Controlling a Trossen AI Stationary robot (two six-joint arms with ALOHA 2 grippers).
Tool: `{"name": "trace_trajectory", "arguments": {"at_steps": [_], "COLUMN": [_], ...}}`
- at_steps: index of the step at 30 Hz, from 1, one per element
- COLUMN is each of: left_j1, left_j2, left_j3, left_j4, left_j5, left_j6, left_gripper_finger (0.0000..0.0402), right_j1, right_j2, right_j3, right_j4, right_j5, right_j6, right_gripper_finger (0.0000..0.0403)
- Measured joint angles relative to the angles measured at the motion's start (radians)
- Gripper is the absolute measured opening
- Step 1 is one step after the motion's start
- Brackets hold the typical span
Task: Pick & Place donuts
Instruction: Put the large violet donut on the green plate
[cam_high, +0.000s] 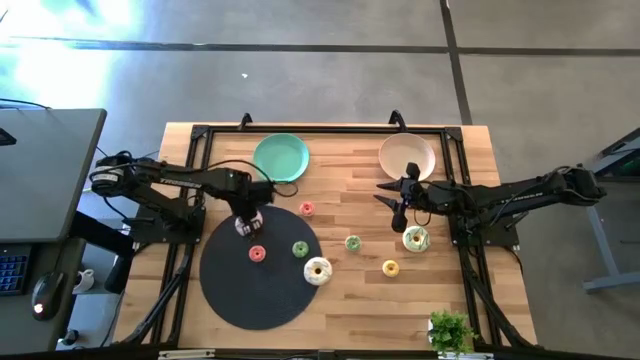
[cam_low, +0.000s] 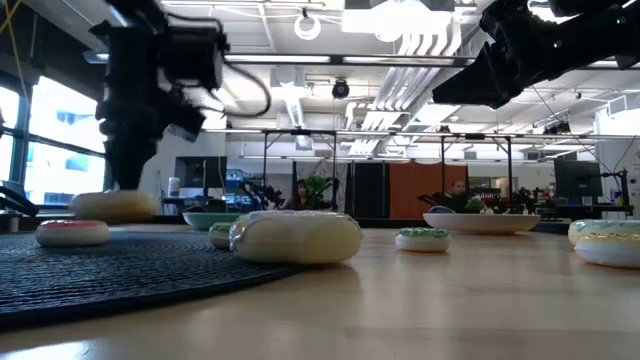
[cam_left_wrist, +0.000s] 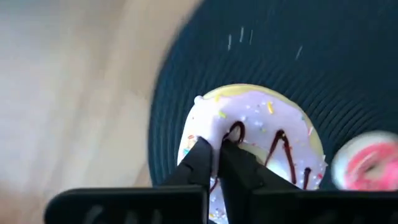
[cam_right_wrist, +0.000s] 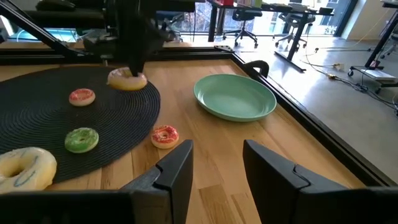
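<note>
My left gripper (cam_high: 247, 220) is low over the black mat, shut on a large lavender-frosted donut (cam_left_wrist: 267, 124) with yellow edge and sprinkles; that donut (cam_low: 113, 206) is clear of the mat. My right gripper (cam_right_wrist: 214, 165) hovers open above bare wood (cam_high: 400, 208), holding nothing. A white frosted donut (cam_high: 317, 271), a green one (cam_high: 300, 249) and a pink one (cam_high: 257, 254) lie on the mat. A red donut (cam_high: 306, 209), a green one (cam_high: 352, 242), a yellow one (cam_high: 390, 267) and a large white one (cam_high: 416, 239) lie on the wood. My left gripper comes from above, pointing down, at the donut's ring beside its hole (cam_left_wrist: 231, 132). The two fingers (cam_left_wrist: 199, 158) stand almost together with a sliver of lavender frosting between them. How much of the ring they pinch is hidden by the fingers. The donut's underside is clear of the mat.
The round black mat (cam_high: 240, 290) covers the table's near left. A green plate (cam_high: 281, 157) and a beige plate (cam_high: 407, 157) sit at the far edge. A small green plant (cam_high: 450, 328) stands at the near right corner. Bare wood lies between mat and right arm.
</note>
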Motion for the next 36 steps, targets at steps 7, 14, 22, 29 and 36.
{"name": "trace_trajectory", "arguments": {"at_steps": [7, 14, 22, 29, 36], "left_j1": [0.023, 0.207, 0.469, 0.592, 0.651], "left_j2": [0.0, 0.03, 0.182, 0.347, 0.438], "left_j3": [0.215, 0.334, 0.335, 0.335, 0.336], "left_j4": [-0.011, 0.106, 0.137, 0.299, 0.344], "left_j5": [-0.133, -0.182, -0.149, -0.132, -0.073], "left_j6": [0.036, 0.133, 0.161, 0.214, 0.264], "left_gripper_finger": [0.0006, 0.0007, 0.0007, 0.0007, 0.001], "right_j1": [0.0, 0.0, 0.0, 0.0, 0.0], "right_j2": [0.0, 0.0, 0.0, 0.0, 0.0], "right_j3": [0.0, 0.0, 0.0, 0.0, 0.0], "right_j4": [0.002, 0.002, 0.008, 0.007, 0.009], "right_j5": [0.0, 0.0, 0.0, 0.0, 0.0], "right_j6": [0.0, 0.001, 0.001, 0.001, 0.0], "right_gripper_finger": [0.0138, 0.0138, 0.0138, 0.0138, 0.0138]}}
